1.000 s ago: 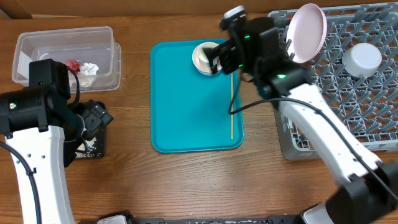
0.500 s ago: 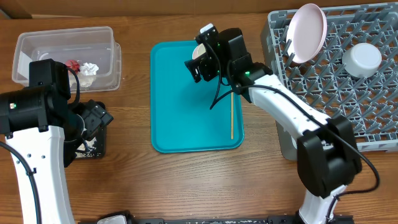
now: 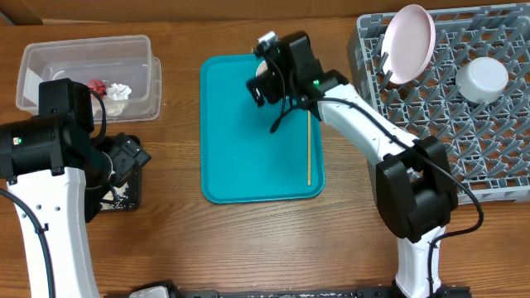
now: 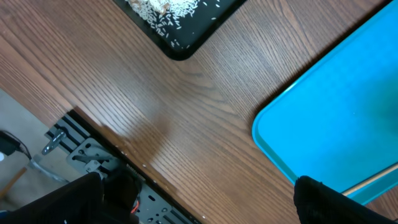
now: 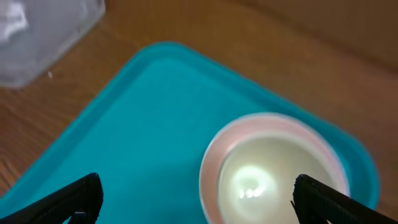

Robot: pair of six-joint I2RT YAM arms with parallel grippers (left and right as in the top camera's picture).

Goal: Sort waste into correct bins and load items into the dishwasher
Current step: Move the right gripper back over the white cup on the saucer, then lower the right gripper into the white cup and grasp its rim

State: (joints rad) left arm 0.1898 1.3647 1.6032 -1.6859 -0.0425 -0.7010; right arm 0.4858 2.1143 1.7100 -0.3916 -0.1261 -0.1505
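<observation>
The pale pink bowl (image 5: 209,174) stands at the far end of the teal tray (image 3: 248,149), with the small cream cup (image 5: 267,168) nested inside it. My right gripper (image 3: 263,80) hangs open just above them and hides them in the overhead view; in the right wrist view the gripper (image 5: 199,202) has its jaws wide apart and empty. The wooden stick (image 3: 309,149) lies along the tray's right side. My left gripper (image 3: 126,161) is open and empty beside the black tray (image 3: 116,197) with rice crumbs (image 4: 168,7). The plate (image 3: 411,43) and the white bowl (image 3: 482,79) are in the dish rack (image 3: 497,157).
The clear tub (image 3: 50,58) at the back left holds the red wrapper (image 3: 97,86) and the white napkin (image 3: 121,91). The table's front edge and a metal rail (image 4: 93,155) show under the left gripper. The right arm spans from the tray to the rack's front corner.
My right gripper has swung left from beside the bowl and cup to directly over them, covering them from above. The left arm has not moved.
</observation>
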